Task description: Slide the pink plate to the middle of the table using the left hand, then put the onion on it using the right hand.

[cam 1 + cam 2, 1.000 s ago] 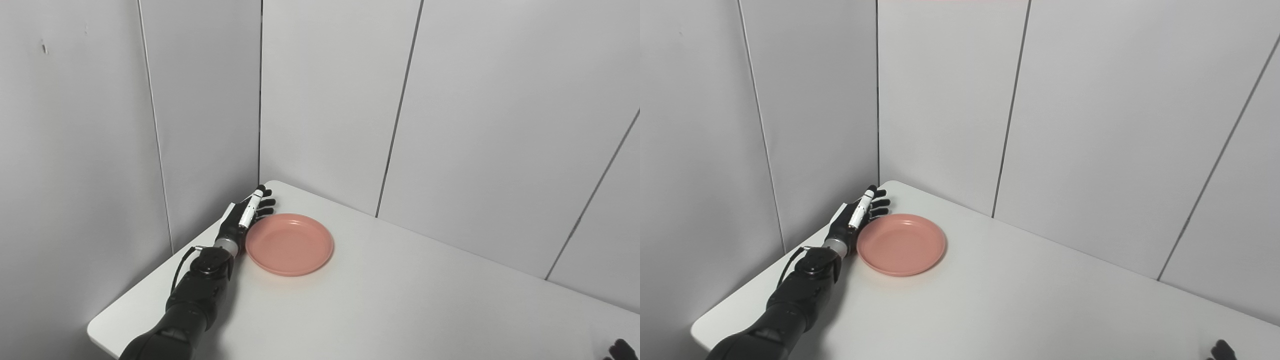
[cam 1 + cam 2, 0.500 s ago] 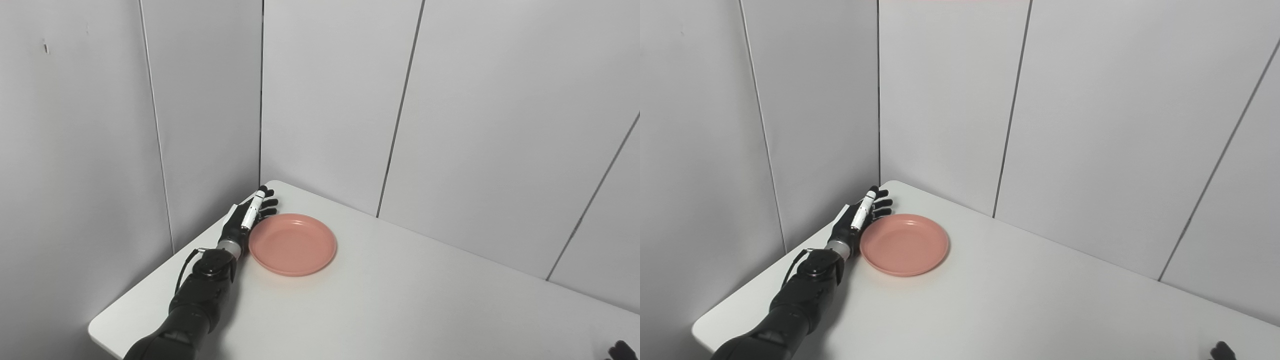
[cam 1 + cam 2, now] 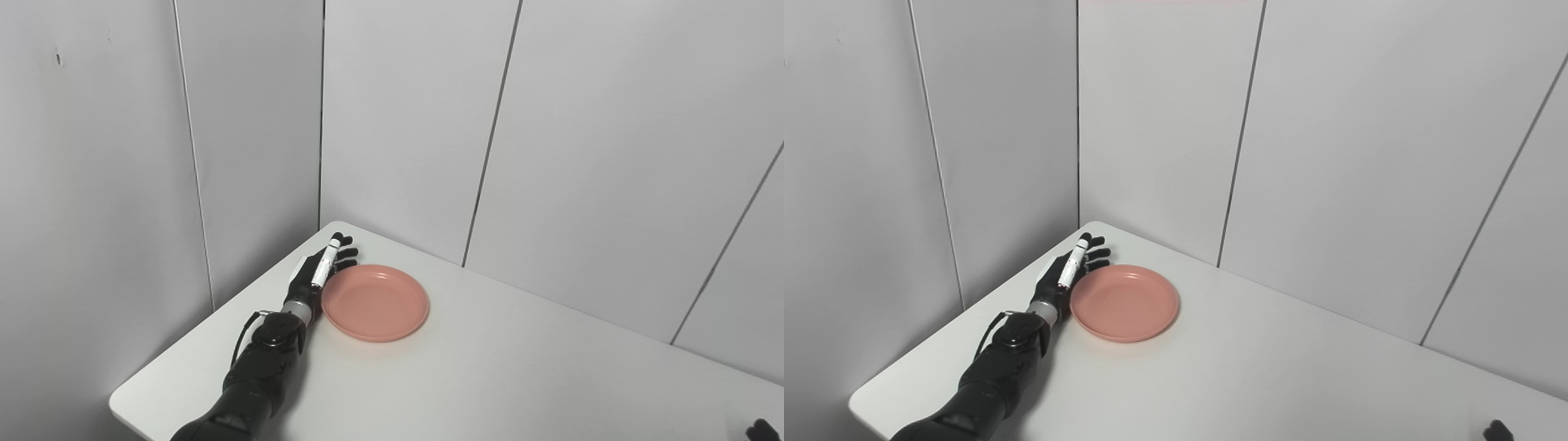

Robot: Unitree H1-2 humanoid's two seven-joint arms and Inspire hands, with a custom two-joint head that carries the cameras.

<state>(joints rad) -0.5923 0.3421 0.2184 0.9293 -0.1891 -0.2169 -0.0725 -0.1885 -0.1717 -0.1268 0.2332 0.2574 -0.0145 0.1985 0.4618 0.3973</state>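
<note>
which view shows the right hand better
Neither shows it well. The right eye view is slightly better: a dark tip of the right hand at the bottom right corner. The left eye view catches less of it.

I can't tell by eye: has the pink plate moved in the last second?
Yes. The pink plate has slid right, away from the wall corner, pushed by the left hand.

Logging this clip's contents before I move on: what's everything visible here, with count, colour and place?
plate: one, pink, far left part of the table, near the corner.
table: one, white, set into the wall corner.
wall panels: grey, behind and left of the table.
onion: none in view.
left hand: one, black with a white strip, partly open, against the plate's left rim.
right hand: only a black tip at the bottom right edge; state cannot be told.
</note>
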